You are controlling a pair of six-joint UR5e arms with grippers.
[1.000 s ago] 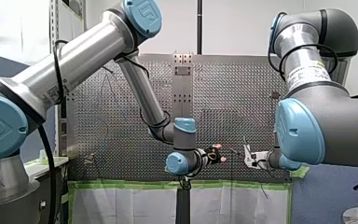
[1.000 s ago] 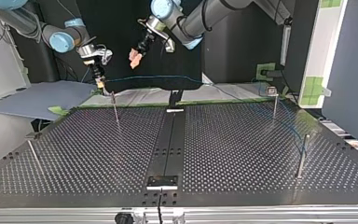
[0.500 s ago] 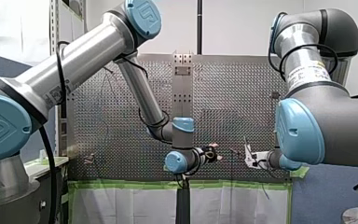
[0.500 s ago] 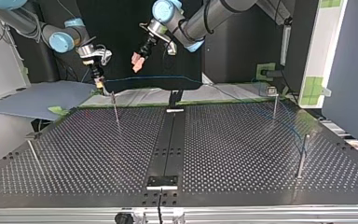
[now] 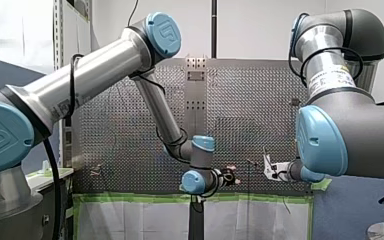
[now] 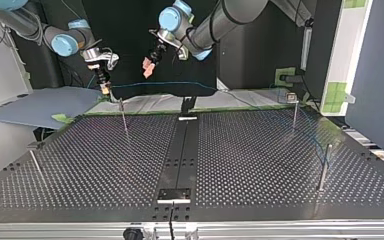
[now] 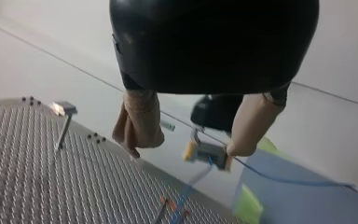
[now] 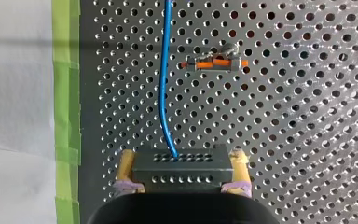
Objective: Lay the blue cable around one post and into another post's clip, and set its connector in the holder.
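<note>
My right gripper (image 8: 182,161) is shut on the black connector (image 8: 182,170), its yellow-padded fingers (image 8: 126,164) on either side. The blue cable (image 8: 164,84) leaves the connector and passes beside a post's orange clip (image 8: 216,63). In the top view, my right gripper (image 6: 104,82) holds the connector just above a thin post (image 6: 124,117) at the table's far left. From there the blue cable (image 6: 180,83) runs right to the far-right post (image 6: 295,112), then down to another post (image 6: 324,167). My left gripper (image 6: 148,68) hangs open above the cable with nothing between its beige pads (image 7: 140,121).
A black strip (image 6: 182,150) with small brackets runs down the middle of the perforated table (image 6: 260,170). A fourth post (image 6: 36,165) stands at the top view's near left. Green tape (image 8: 66,93) lines the table's edge, and a blue-grey sheet (image 6: 45,105) lies beyond it.
My left arm has swung, and its open gripper has dropped lower in the front view, closer to the cable. My right gripper and the connector have stayed in place.
</note>
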